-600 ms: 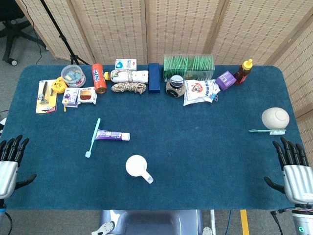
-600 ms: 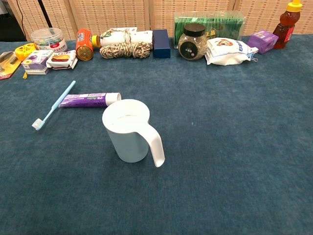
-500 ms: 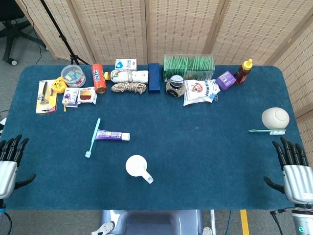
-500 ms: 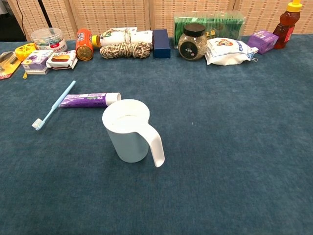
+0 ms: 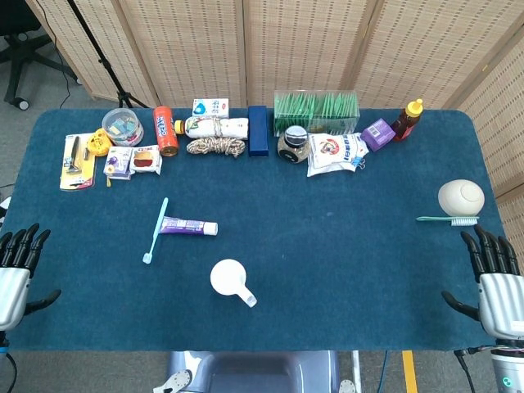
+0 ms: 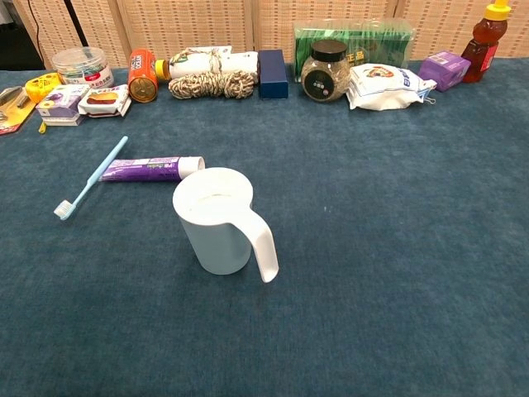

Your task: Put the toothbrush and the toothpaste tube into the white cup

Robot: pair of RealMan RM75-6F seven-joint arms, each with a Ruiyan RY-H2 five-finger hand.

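A: Both robot hands have stayed about where they were; left robot hand (image 5: 16, 266) and right robot hand (image 5: 497, 282) are spread, holding nothing.

B: Cup (image 6: 213, 219) upright. Toothpaste (image 6: 151, 169) lies just behind it, toothbrush (image 6: 91, 179) touching the tube's far end.

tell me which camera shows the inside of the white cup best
The chest view: the white cup is close and large, its rim, inner wall and handle plain, nothing visible inside. The head view shows the cup small from above, only its rim and handle.
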